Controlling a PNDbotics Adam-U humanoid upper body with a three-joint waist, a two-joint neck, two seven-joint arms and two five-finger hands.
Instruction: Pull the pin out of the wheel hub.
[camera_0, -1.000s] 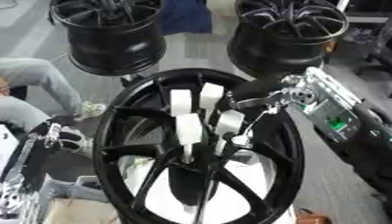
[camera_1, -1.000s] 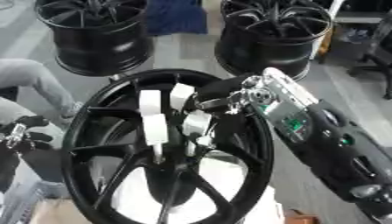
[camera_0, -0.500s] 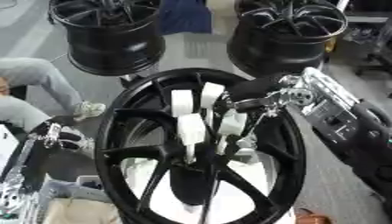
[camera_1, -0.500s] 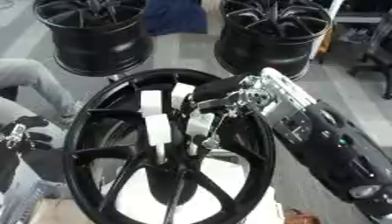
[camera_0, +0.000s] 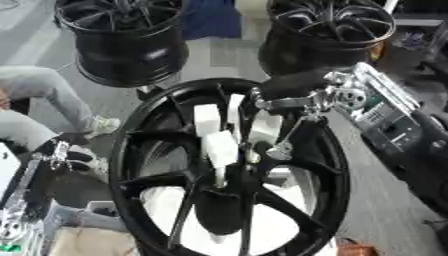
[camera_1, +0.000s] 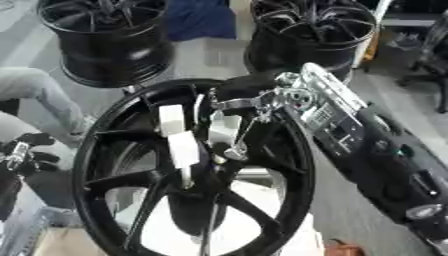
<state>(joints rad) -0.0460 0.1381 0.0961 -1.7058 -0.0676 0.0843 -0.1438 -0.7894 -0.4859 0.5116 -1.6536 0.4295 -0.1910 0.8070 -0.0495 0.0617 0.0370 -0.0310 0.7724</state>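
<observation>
A big black wheel hub (camera_0: 131, 150) stands tilted in the middle. Four white block-shaped pins sit among its spokes near the centre: one in the middle (camera_0: 220, 147), one upper left (camera_0: 206, 119), one at the top and one to the right (camera_0: 265, 126). My right hand (camera_0: 302, 102) reaches in from the right over the upper rim. Its silver fingers (camera_0: 282, 148) are spread, one lying across above the right pin and one pointing down beside it. They hold the right pin. My left hand (camera_1: 24, 149) rests low at the left edge, relaxed and holding nothing.
Two more black wheels stand at the back, left (camera_0: 127, 45) and right (camera_0: 328, 30), with a blue cloth (camera_0: 210, 17) between them. A person's grey-trousered legs (camera_0: 35, 95) show at the left. A box (camera_0: 87, 242) sits at the bottom left.
My right hand has risen, lifting the right pin with it. The other pins and my left hand have not moved.
</observation>
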